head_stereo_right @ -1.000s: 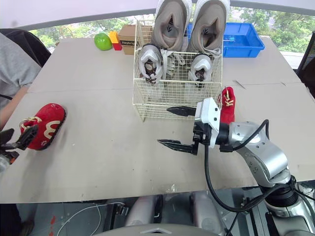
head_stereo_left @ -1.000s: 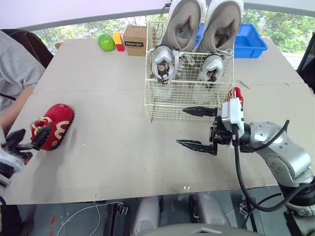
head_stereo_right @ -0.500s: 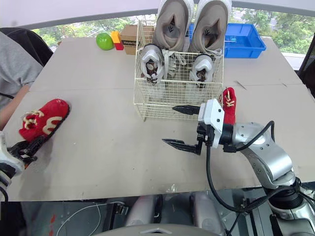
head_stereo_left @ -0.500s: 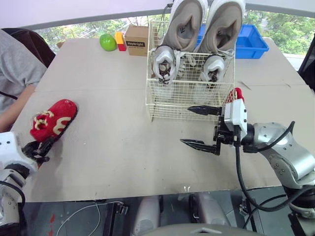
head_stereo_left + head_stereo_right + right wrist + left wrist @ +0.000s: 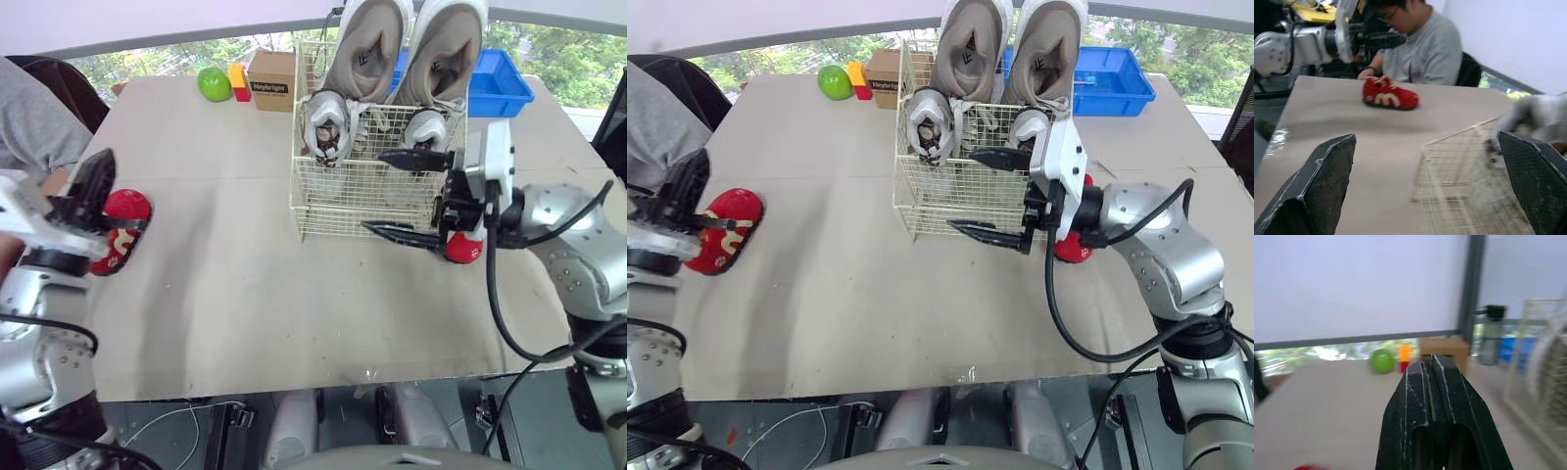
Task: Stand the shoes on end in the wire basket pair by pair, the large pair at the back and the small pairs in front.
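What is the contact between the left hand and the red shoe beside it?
Apart. The right wrist view shows the red shoe lying alone on the table, with the left hand raised clear above it.

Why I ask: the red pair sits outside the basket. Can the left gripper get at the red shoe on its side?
Probably yes. The left gripper hangs shut close by the red shoe, and nothing lies between them on the table. It would have to open first.
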`<state>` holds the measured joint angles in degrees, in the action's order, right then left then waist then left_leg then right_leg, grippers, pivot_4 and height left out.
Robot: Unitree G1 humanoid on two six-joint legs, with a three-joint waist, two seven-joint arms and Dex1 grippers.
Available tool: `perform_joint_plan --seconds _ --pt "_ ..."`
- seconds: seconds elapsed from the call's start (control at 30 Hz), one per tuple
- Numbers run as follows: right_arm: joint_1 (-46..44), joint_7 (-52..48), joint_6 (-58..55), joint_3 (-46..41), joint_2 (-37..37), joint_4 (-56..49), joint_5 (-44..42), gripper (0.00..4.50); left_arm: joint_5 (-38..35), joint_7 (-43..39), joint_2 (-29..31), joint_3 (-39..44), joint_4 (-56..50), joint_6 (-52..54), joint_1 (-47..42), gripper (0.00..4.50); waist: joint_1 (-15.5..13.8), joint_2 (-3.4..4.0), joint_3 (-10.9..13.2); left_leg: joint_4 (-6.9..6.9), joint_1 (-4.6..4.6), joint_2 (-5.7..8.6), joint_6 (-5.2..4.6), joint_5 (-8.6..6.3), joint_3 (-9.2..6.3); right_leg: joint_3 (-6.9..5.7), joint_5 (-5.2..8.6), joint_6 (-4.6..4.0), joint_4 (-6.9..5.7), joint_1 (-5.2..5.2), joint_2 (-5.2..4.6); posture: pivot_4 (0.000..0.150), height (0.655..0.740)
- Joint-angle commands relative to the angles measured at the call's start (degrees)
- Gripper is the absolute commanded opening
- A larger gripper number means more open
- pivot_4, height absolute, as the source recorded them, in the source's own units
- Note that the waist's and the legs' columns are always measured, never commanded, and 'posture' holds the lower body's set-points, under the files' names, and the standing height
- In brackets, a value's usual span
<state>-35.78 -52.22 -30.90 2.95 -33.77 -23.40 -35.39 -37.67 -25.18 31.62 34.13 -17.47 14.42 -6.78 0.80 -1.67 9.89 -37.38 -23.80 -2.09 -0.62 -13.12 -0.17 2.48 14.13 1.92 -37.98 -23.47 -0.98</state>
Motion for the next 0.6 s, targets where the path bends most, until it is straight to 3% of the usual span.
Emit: perform_joint_plan --seconds 0.03,0.13,0.27,0.3,0.4,0.53,0.6 --pt "-1.26 -2.11 1.69 -1.27 -1.69 0.75 0.63 4.5 1.72 -1.23 -0.51 -4.8 -6.4 -1.68 0.48 0.04 -0.01 0.0 0.0 0.04 -0.01 0.0 0.0 0.0 -0.01 -0.01 0.0 0.0 -0.02 -0.03 0.02 0.15 0.74" --pt "-0.67 -2.96 1.53 -0.73 -2.53 0.1 1.13 4.5 1.73 2.14 -2.53 -3.44 -5.97 -0.15 3.29 0.04 0.24 0.03 0.02 0.09 -0.04 -0.02 0.0 0.0 -0.01 -0.03 0.0 0.0 -0.03 -0.09 0.07 0.15 0.74" --pt "0.51 -2.73 0.61 -1.1 -2.32 -1.62 0.04 4.5 3.82 6.71 -0.36 4.18 -0.67 4.42 10.25 1.38 0.91 0.04 0.03 0.12 0.02 -0.11 -0.01 0.0 -0.07 -0.04 0.0 0.0 -0.08 -0.1 0.11 0.15 0.74" --pt "0.72 -3.02 0.15 -1.35 -2.25 -1.95 -0.92 4.5 3.55 6.15 0.19 5.7 1.07 4.73 11.59 1.88 1.0 0.04 0.03 0.12 0.02 -0.12 -0.01 0.0 -0.1 -0.07 0.01 0.0 -0.09 -0.1 0.14 0.15 0.74" --pt "2.23 -6.27 0.62 -1.8 -2.87 -3.79 -3.63 4.5 3.35 2.26 2.8 10.48 8.38 4.83 16.52 2.55 1.11 0.06 0.04 0.13 0.02 -0.13 -0.01 0.0 -0.11 -0.1 0.01 -0.01 -0.1 -0.11 0.27 0.15 0.74" --pt "3.22 -7.33 0.48 -2.04 -3.14 -4.68 -5.31 4.5 4.29 -1.56 6.39 12.45 14.53 4.65 19.48 4.22 0.8 0.05 0.04 0.11 -0.01 -0.09 -0.01 0.0 -0.06 -0.12 0.04 -0.02 -0.04 -0.1 0.27 0.15 0.74" --pt "3.71 -7.0 0.84 -1.54 -3.0 -4.88 -4.89 4.5 4.7 -1.86 7.94 11.21 16.25 5.99 18.25 4.48 0.1 0.05 0.04 0.07 -0.01 -0.05 -0.01 0.0 -0.04 -0.13 0.07 -0.07 -0.03 -0.09 0.12 0.15 0.74"
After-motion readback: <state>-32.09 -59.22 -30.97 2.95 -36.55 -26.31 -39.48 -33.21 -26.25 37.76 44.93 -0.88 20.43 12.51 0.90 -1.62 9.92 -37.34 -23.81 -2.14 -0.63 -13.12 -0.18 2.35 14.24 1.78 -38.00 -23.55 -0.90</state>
